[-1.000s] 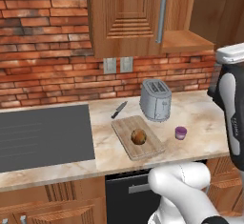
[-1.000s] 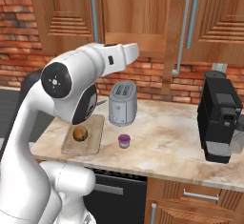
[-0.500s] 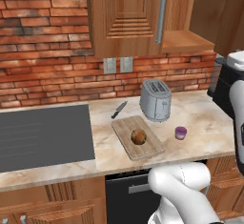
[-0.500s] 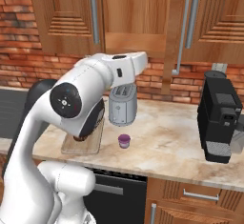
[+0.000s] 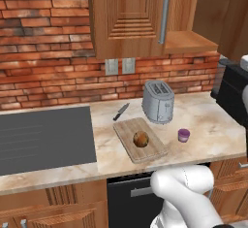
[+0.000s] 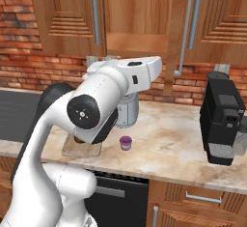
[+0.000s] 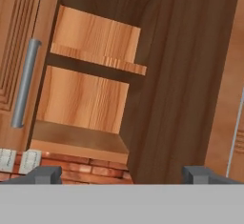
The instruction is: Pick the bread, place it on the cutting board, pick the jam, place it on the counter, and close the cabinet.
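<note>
- Cabinet (image 5: 213, 18) was the remaining item of the task: its door stood swung out from the wall, edge-on to the hand view, with the bare shelves (image 7: 95, 58) exposed beside it.
- Bread (image 5: 140, 138) lay on the cutting board (image 5: 130, 131), just in front of the toaster (image 5: 158, 101).
- Jam (image 5: 183, 135) stood on the counter (image 5: 208, 120), to the right of the cutting board and in front of the toaster, touching neither.
- Judged from this layout, both placing steps were complete and only the closing of the door was left.
- Fingers (image 7: 45, 174) stood wide apart at the lower edge of the hand view and held nothing; the open door panel (image 7: 186, 75) lay ahead, between them.
- Handling, as a judgement: the door is a rigid wooden panel on hinges, neither fragile nor soft. It should swing under a steady push and needs no clamping force.
- Where to take hold: press flat on the outer face of the panel, near the free edge and away from the hinge side, for the most leverage. The silver bar handle (image 6: 182, 33) on the outer face is the alternative, but a smooth round bar may slip in the fingers.
- Risk: a push too close to the hinge, or one glancing off the door edge, could leave the door ajar above the toaster.
- A knife (image 5: 121, 111) lay on the counter to the left of the toaster, and a black coffee machine (image 6: 223, 117) stood well to the right.
</note>
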You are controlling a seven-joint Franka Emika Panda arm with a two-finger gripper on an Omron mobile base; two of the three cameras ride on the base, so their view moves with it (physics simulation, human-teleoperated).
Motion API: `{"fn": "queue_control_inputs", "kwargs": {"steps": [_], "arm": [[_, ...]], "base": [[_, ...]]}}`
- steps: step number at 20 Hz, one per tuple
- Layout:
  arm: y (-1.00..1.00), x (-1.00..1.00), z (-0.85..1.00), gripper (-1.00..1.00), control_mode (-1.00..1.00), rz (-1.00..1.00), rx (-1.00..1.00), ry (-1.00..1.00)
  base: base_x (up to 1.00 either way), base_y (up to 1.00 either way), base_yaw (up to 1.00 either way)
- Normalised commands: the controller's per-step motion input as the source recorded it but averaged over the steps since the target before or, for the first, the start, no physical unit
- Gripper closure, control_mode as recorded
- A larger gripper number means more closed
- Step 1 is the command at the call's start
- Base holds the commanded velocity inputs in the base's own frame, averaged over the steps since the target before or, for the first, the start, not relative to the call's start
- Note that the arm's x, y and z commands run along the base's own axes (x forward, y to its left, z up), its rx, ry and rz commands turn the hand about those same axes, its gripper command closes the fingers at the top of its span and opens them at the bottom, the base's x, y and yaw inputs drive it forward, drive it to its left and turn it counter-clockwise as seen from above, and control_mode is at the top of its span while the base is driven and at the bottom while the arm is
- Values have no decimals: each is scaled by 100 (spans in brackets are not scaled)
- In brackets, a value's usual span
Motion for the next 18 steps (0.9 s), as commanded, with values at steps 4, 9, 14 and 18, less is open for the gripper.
{"fn": "queue_control_inputs", "kwargs": {"steps": [4, 9, 14, 18], "arm": [[-23, 0, -1, -100, -100, 0, 0, 0], [-26, 0, -6, -100, -100, 0, 0, 0], [-25, 0, -11, -100, -100, 0, 0, -2], [-27, 0, -11, -100, -100, 0, 0, -3]], "base": [[0, 0, 0], [0, 0, 0], [0, 0, 0], [0, 0, 0]]}}
